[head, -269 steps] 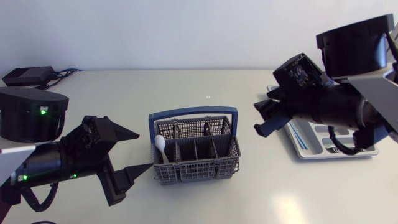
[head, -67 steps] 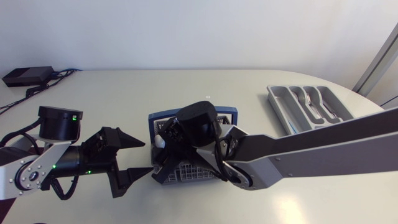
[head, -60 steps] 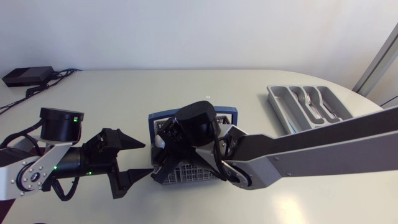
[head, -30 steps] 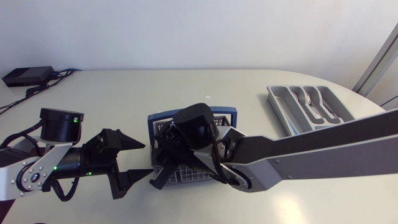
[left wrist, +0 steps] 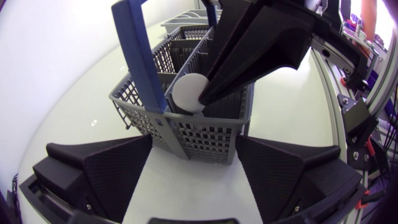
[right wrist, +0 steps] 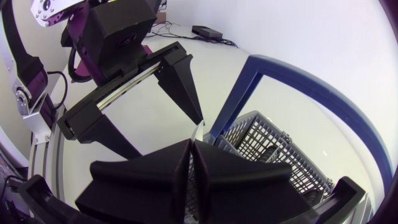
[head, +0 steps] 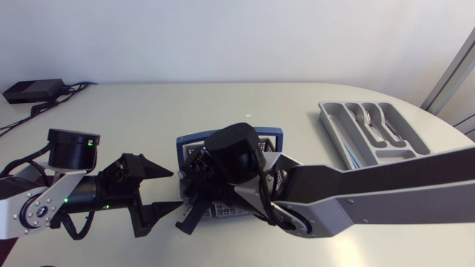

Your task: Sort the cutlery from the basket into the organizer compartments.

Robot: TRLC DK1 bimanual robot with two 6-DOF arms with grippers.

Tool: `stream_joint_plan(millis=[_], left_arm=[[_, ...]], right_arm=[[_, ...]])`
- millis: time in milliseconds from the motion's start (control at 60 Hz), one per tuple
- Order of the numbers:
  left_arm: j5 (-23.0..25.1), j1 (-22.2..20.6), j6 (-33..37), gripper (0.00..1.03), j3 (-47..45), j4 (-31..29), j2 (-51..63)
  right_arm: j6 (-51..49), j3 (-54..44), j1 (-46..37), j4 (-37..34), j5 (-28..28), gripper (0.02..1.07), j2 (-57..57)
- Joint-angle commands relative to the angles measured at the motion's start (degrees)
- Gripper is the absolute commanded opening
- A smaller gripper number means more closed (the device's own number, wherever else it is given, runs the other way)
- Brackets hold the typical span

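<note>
Right gripper (head: pixel 191 204) edged lower at basket (head: pixel 274 137), frame centre, pinched on white spoon (left wrist: pixel 188 92). Left gripper (head: pixel 172 190) gapes, empty. Organizer (head: pixel 326 111), upper right, part-filled; spoon unsorted.

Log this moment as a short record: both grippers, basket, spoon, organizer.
left gripper: open, facing the basket's end, holding nothing
right gripper: shut on the white spoon, at the basket's end nearest the left gripper
basket: grey mesh, blue handle, upright on the table
white spoon: bowl up, still in the basket's end compartment
organizer: grey tray toward the table's right, apart from the basket
metal cutlery: already lying in the organizer
</note>
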Motion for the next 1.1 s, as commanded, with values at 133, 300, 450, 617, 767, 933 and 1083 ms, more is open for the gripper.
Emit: stream_joint_plan(millis=[133,300,450,617,767,933,1083], left_arm=[[1.0,0.0,0.6,0.92,-1.1,-1.2,-2.4],[0.9,-0.1,0.3,0.92,-0.6,-3.6,-5.1],[0.9,0.3,0.2,0.92,0.0,-6.9,-8.0],[0.8,0.2,-0.3,0.92,1.3,-9.7,-10.1],[0.5,0.0,-0.7,0.92,2.3,-12.1,-11.9],[0.1,0.2,-0.8,0.92,3.2,-14.2,-13.6],[-0.4,0.3,-1.0,0.92,4.1,-15.7,-14.2]], right_arm=[[-0.8,-3.6,1.2,-1.6,0.3,0.07,-7.3],[-0.8,-1.7,1.4,-6.4,-0.4,0.07,-14.3],[1.3,1.0,0.8,-13.2,-4.3,0.08,-20.4],[3.1,3.5,-2.2,-20.9,-7.8,0.07,-27.1],[3.4,3.4,-4.4,-27.4,-7.4,0.07,-34.6],[0.8,-0.2,-9.8,-33.0,-3.5,0.07,-42.8],[-3.6,-3.9,-19.2,-38.5,-2.7,0.07,-48.6]])
